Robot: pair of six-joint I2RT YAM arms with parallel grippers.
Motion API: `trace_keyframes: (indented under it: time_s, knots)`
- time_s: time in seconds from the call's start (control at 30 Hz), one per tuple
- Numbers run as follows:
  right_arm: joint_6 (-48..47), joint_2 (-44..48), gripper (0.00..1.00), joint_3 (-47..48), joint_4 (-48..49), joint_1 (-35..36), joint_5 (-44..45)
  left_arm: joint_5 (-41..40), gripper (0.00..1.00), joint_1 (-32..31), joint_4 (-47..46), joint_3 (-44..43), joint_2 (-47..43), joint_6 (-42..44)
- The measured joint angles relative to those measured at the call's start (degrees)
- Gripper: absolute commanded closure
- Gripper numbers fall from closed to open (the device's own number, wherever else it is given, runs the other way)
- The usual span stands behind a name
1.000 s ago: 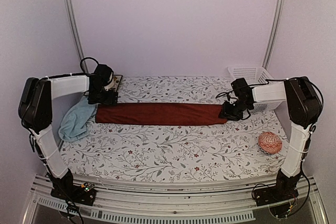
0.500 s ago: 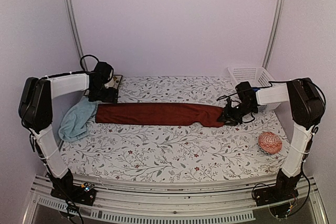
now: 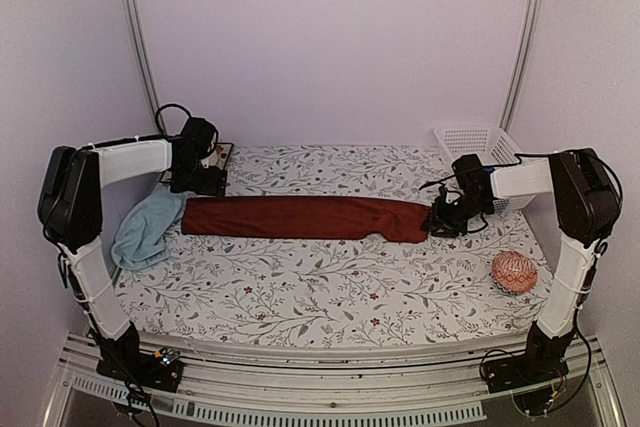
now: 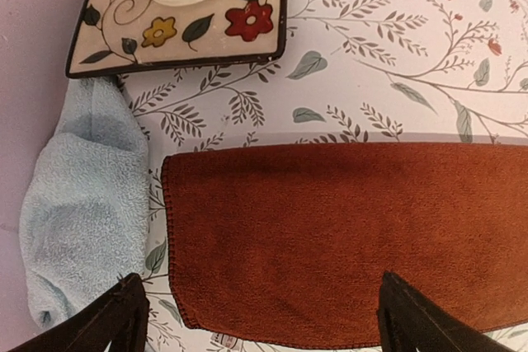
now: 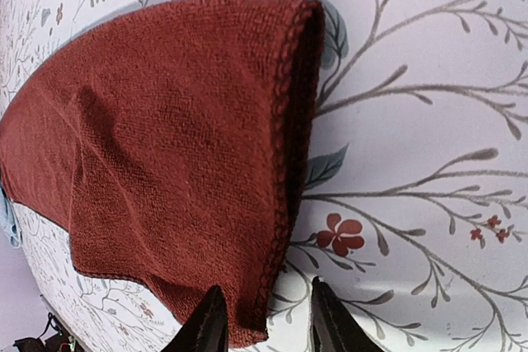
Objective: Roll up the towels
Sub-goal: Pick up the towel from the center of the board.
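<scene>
A dark red towel [image 3: 300, 218] lies folded into a long strip across the table. My left gripper [image 3: 200, 185] hovers over its left end, jaws wide open and empty; in the left wrist view the towel's end [image 4: 330, 237] lies flat between the spread fingertips [image 4: 128, 311]. My right gripper [image 3: 440, 221] is at the towel's right end. In the right wrist view the jaws [image 5: 266, 327] stand narrowly open astride the near corner of the towel [image 5: 165, 171], with a gap showing beside the right fingertip. A light blue towel [image 3: 148, 227] lies crumpled at the left edge.
A flowered plate with a white cup [image 4: 177, 6] sits behind the left gripper at the back left. A white basket [image 3: 480, 142] stands at the back right. A pink patterned ball [image 3: 514, 271] lies near the right edge.
My right gripper has shifted slightly right and the towel's right end has gone from square to rumpled and drawn out. My left gripper has stayed over the left end.
</scene>
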State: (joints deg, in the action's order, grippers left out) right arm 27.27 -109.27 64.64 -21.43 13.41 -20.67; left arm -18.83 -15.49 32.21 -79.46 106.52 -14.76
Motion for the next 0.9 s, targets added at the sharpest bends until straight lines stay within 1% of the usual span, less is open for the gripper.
trace_keyframes:
  time_s: [0.23, 0.4, 0.53, 0.6, 0.67, 0.7, 0.9]
  knots:
    - [1.31, -1.9, 0.63, 1.57, 2.97, 0.02, -0.04, -0.2, 0.03, -0.15, 0.0, 0.0, 0.0, 0.13]
    - [2.84, -2.64, 0.65, 1.84, 4.7, 0.0, -0.85, -0.85, 0.03, -0.15, 0.0, 0.0, 0.0, 0.17]
    - [3.58, -3.26, 0.74, 2.32, 5.11, 0.0, -0.79, -1.25, 0.03, -0.15, 0.0, 0.0, 0.0, 0.2]
    - [4.09, -3.72, 0.82, 2.49, 5.73, 0.0, -0.76, -1.36, 0.04, -0.17, 0.0, 0.0, 0.0, 0.2]
    - [4.42, -4.11, 0.93, 2.49, 6.32, 0.0, -0.79, -1.42, 0.03, -0.17, 0.02, 0.0, 0.0, 0.2]
    - [4.79, -4.39, 0.97, 2.49, 6.64, 0.0, -0.76, -1.44, 0.04, -0.17, 0.0, 0.0, 0.0, 0.2]
    - [5.73, -4.94, 0.98, 2.69, 7.17, -0.09, -0.55, -1.68, 0.04, -0.17, 0.0, 0.0, -0.02, 0.2]
